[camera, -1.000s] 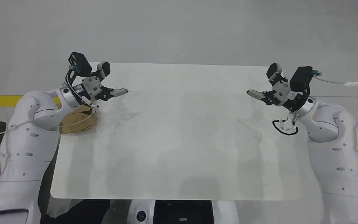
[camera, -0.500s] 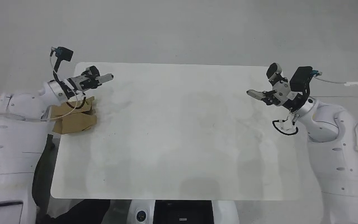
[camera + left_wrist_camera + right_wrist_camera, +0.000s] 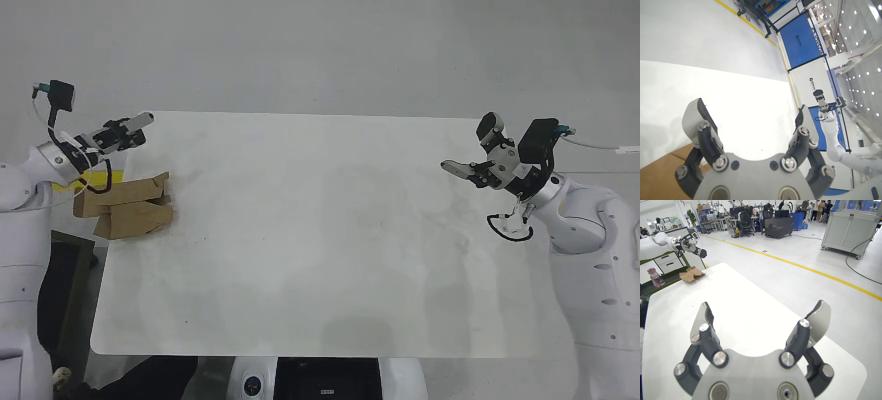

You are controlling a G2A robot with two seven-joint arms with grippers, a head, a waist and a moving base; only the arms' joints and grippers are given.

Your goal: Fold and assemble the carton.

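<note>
A flat brown cardboard carton (image 3: 125,207) lies partly folded at the table's left edge, overhanging it; it also shows as a small brown shape (image 3: 692,274) in the right wrist view and a brown corner (image 3: 668,161) in the left wrist view. My left gripper (image 3: 138,122) hovers open above the table's far left corner, a little beyond the carton, with nothing between its fingers (image 3: 704,115). My right gripper (image 3: 452,168) stands open and empty over the table's right side, far from the carton; its fingers (image 3: 705,313) are spread wide.
The white table (image 3: 320,260) is bare from the carton across to the right arm. A dark cart with a pink bottle (image 3: 654,277) stands beside the table's left edge. Grey floor with a yellow line (image 3: 791,263) surrounds the table.
My left arm has drawn back from over the carton to the table's far left corner, uncovering the carton. The right arm has kept still.
</note>
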